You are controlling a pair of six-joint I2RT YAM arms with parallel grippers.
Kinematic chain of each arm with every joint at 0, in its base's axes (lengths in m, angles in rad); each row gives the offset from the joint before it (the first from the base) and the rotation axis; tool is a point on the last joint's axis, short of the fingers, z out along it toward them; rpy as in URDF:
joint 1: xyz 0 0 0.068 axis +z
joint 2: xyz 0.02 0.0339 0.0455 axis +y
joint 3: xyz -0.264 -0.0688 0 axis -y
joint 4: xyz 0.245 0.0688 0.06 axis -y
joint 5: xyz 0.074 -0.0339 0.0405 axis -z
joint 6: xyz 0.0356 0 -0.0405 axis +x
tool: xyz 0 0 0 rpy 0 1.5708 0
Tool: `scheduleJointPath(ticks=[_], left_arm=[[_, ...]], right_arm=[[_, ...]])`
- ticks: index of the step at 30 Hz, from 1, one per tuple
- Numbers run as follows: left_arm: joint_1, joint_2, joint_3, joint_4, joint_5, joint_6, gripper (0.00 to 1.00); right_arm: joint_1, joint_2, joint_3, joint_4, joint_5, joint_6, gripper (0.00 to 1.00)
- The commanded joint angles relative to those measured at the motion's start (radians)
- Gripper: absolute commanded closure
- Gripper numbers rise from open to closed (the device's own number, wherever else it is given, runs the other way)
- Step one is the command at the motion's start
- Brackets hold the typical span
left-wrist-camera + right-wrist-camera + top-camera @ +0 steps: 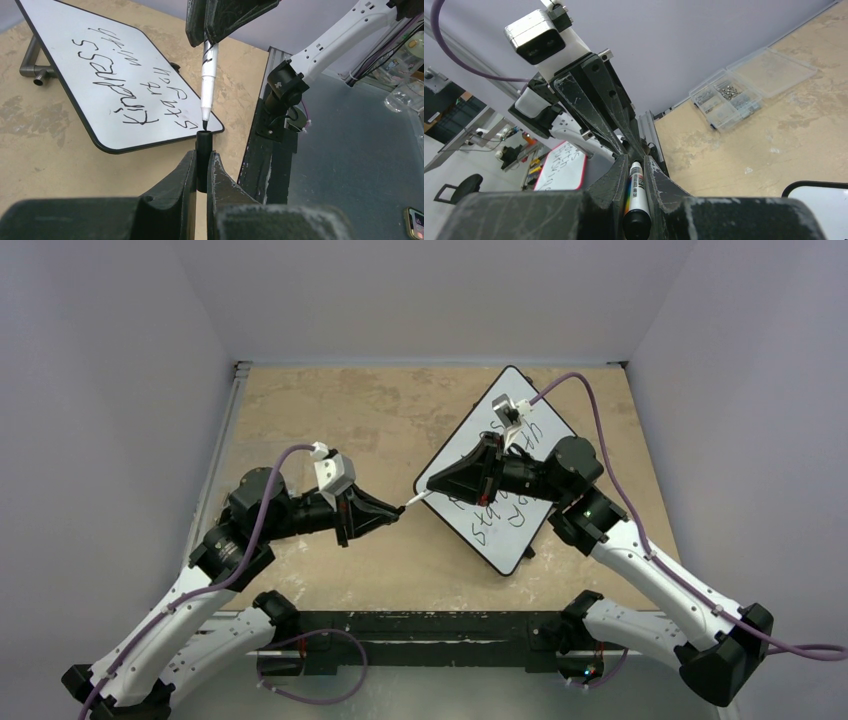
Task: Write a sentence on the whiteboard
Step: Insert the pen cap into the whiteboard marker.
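Note:
The whiteboard (pixel 500 475) stands tilted at the table's right, partly under my right arm. It also shows in the left wrist view (pixel 90 65). The sentence (pixel 135 85) is black handwriting in three lines, the first two beginning "Kindness" and "start". My right gripper (pixel 424 492) is shut on a white marker (pixel 208 80), which also shows between its fingers in the right wrist view (pixel 636 187). My left gripper (pixel 394 517) is shut on the marker's black cap (pixel 203 157). The marker's tip meets the cap's open mouth, just left of the board.
A clear plastic parts box (pixel 744 90) lies on the tan tabletop (pixel 350 410). The black front rail (pixel 270 150) runs along the near edge between the arm bases. Grey walls enclose the table on three sides.

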Motion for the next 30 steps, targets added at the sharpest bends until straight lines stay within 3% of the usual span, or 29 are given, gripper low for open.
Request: scheduleJointPath(ticks=[1, 30], left_arm=[[0.004, -0.009, -0.004, 0.043, 0.017, -0.009, 1.0], [0.011, 0.012, 0.002, 0.077, -0.014, -0.02, 1.0]], right_arm=[[-0.001, -0.014, 0.033, 0.027, 0.038, -0.006, 1.0], [0.0, 0.016, 0.01, 0.038, 0.001, 0.013, 1.0]])
